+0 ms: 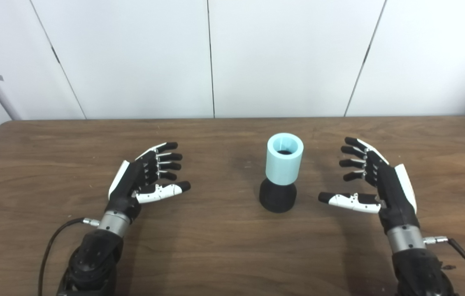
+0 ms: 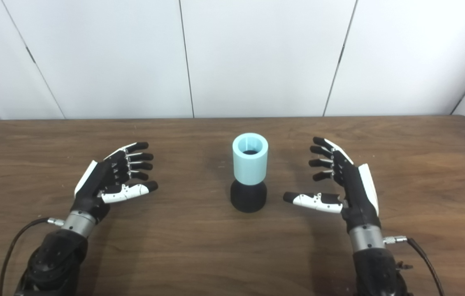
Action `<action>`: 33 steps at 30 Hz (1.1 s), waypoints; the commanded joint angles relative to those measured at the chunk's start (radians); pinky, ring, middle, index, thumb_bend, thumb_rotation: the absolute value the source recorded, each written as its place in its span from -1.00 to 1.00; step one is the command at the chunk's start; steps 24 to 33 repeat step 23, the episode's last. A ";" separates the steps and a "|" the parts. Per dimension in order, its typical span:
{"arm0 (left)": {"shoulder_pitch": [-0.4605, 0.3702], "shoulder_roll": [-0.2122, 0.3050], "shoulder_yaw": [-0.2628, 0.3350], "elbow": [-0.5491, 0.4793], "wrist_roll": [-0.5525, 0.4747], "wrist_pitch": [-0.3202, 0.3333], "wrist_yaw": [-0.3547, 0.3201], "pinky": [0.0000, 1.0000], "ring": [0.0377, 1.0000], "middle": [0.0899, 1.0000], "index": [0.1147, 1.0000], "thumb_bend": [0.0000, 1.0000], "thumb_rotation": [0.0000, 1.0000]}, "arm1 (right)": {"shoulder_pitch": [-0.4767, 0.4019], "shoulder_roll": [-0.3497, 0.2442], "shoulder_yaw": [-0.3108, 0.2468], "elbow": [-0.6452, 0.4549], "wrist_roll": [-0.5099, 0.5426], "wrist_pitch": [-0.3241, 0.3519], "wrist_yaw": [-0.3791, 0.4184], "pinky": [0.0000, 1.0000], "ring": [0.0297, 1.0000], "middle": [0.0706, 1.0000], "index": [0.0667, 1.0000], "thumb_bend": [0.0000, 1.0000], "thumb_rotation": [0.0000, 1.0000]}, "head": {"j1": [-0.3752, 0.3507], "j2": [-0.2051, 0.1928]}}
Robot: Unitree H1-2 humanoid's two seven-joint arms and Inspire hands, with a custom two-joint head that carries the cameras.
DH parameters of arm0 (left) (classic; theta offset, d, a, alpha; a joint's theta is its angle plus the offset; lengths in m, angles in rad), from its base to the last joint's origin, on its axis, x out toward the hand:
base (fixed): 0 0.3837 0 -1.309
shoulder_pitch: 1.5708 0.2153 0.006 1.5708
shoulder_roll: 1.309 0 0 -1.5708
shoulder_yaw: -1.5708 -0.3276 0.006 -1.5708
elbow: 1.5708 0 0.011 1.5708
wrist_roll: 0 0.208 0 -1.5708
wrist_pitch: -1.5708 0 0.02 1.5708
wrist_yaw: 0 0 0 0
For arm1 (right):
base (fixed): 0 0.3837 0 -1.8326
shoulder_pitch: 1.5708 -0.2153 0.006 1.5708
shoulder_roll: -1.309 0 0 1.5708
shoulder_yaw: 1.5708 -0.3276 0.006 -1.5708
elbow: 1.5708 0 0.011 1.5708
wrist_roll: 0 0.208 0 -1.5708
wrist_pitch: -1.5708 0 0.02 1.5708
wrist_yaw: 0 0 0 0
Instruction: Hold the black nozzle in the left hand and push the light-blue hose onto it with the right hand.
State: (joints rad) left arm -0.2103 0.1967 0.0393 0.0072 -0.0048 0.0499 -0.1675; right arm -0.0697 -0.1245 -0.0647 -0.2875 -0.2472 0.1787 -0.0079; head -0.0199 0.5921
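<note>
Black nozzle point(image 1: 277, 198): stands upright at the middle of the surface, between the two hands; a squat, rounded, matte black base that narrows upward into the hose.
Light-blue hose point(image 1: 284, 160): a short, thick-walled tube, open end up, standing upright with its lower end around the nozzle's neck; through the opening a dark top shows inside.
Fit: judged from how they stand, the hose already sits over the nozzle; how deeply it is seated cannot be told.
Surface point(image 1: 216, 255): dark brown wood grain, smooth and flat, with a rounded far edge against white wall panels.
Left hand point(image 1: 144, 176): released, fingers spread and pointing toward the nozzle, holding nothing, well apart on the left.
Right hand point(image 1: 370, 181): released too, fingers apart, thumb reaching toward the nozzle, near it but not touching.
Handling, hose: looks like rigid matte plastic, light and stiff, not limp; probably not fragile, though the smooth wall may slip under hard fingertips.
Handling, nozzle: likely light as well; the wide base steadies it, yet the tall stack could tip if nudged from one side.
Where to hold: the left hand best wraps the black base low down; the right hand best takes the hose around its mid-wall, pressing straight down along the axis.
</note>
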 commanded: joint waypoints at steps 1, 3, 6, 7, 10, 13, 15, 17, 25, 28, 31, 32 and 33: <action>-0.024 0.006 0.005 -0.006 -0.002 -0.047 0.012 0.17 0.34 0.37 0.39 0.54 -0.90 | -0.016 -0.008 0.000 -0.022 -0.001 -0.046 -0.015 0.11 0.39 0.56 0.63 0.45 -0.81 | -0.003 0.001; -0.024 0.005 0.005 -0.005 -0.004 -0.049 0.012 0.17 0.34 0.37 0.39 0.54 -0.90 | -0.016 -0.007 0.001 -0.020 0.001 -0.049 -0.015 0.12 0.39 0.56 0.63 0.45 -0.81 | -0.004 0.000; -0.024 0.004 0.006 -0.004 -0.009 -0.053 0.012 0.16 0.34 0.37 0.39 0.55 -0.87 | -0.017 -0.006 0.000 -0.016 0.005 -0.051 -0.016 0.11 0.39 0.56 0.63 0.45 -0.82 | -0.003 0.001; -0.024 0.004 0.007 -0.003 -0.009 -0.054 0.011 0.16 0.34 0.37 0.39 0.55 -0.87 | -0.017 -0.006 0.000 -0.015 0.005 -0.052 -0.016 0.11 0.39 0.56 0.63 0.44 -0.83 | -0.003 0.001; -0.023 0.003 0.007 -0.001 -0.013 -0.055 0.011 0.16 0.34 0.38 0.39 0.56 -0.86 | -0.015 -0.005 0.000 -0.014 0.008 -0.055 -0.016 0.11 0.39 0.57 0.63 0.44 -0.84 | -0.004 0.002; -0.023 0.002 0.007 0.000 -0.015 -0.055 0.010 0.16 0.34 0.38 0.39 0.56 -0.86 | -0.014 -0.006 0.000 -0.017 0.011 -0.054 -0.013 0.10 0.39 0.57 0.63 0.44 -0.84 | -0.002 0.002; -0.024 0.001 0.007 0.000 -0.016 -0.055 0.011 0.16 0.34 0.38 0.39 0.56 -0.86 | -0.014 -0.007 0.001 -0.019 0.013 -0.053 -0.011 0.10 0.39 0.57 0.63 0.44 -0.84 | 0.000 0.000; -0.023 -0.001 0.007 -0.001 -0.016 -0.053 0.012 0.16 0.34 0.38 0.39 0.55 -0.87 | -0.013 -0.009 0.002 -0.020 0.015 -0.053 -0.009 0.10 0.39 0.57 0.63 0.44 -0.83 | 0.001 0.000; -0.021 -0.004 0.007 -0.007 -0.015 -0.045 0.013 0.16 0.34 0.38 0.39 0.55 -0.88 | -0.012 -0.015 0.003 -0.024 0.012 -0.053 -0.006 0.11 0.39 0.57 0.63 0.45 -0.82 | 0.002 -0.003; -0.021 -0.004 0.007 -0.007 -0.015 -0.045 0.013 0.16 0.34 0.38 0.39 0.55 -0.88 | -0.012 -0.015 0.003 -0.024 0.012 -0.053 -0.006 0.11 0.39 0.57 0.63 0.45 -0.82 | 0.002 -0.003; -0.021 -0.004 0.007 -0.007 -0.015 -0.045 0.013 0.16 0.34 0.38 0.39 0.55 -0.88 | -0.012 -0.015 0.003 -0.024 0.012 -0.053 -0.006 0.11 0.39 0.57 0.63 0.45 -0.82 | 0.002 -0.003; -0.021 -0.004 0.007 -0.007 -0.015 -0.045 0.013 0.16 0.34 0.38 0.39 0.55 -0.88 | -0.012 -0.015 0.003 -0.024 0.012 -0.053 -0.006 0.11 0.39 0.57 0.63 0.45 -0.82 | 0.002 -0.003; -0.021 -0.004 0.007 -0.007 -0.015 -0.045 0.013 0.16 0.34 0.38 0.39 0.55 -0.88 | -0.012 -0.015 0.003 -0.024 0.012 -0.053 -0.006 0.11 0.39 0.57 0.63 0.45 -0.82 | 0.002 -0.003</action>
